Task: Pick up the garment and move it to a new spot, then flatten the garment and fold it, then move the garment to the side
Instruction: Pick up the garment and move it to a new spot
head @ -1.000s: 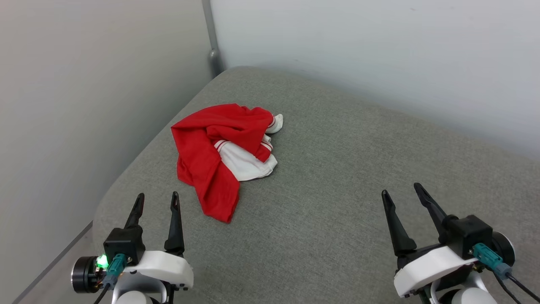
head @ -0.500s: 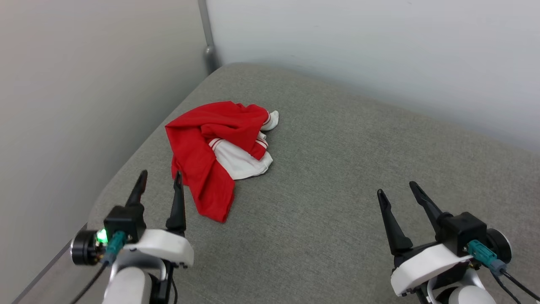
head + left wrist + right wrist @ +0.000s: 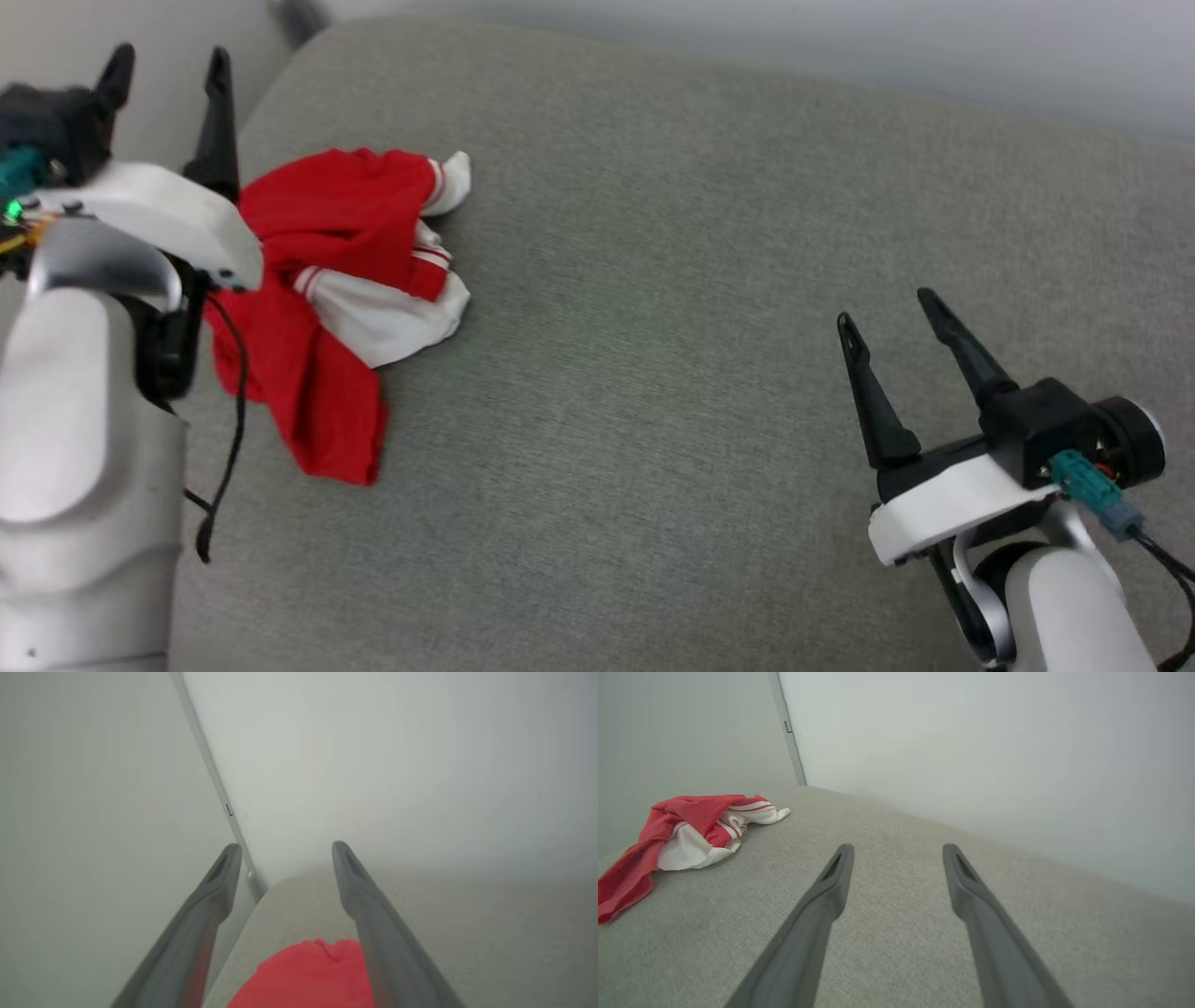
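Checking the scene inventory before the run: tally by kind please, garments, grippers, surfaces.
garment, red and white, crumpled: 1
grippers, left gripper and right gripper, both open: 2
grey table top: 1
Total: 4

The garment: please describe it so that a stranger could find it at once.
A grey table top sits in the corner between two pale walls. Near its left edge the garment lies crumpled. Bright red cloth, white sleeves and striped trim set it apart from the plain grey.
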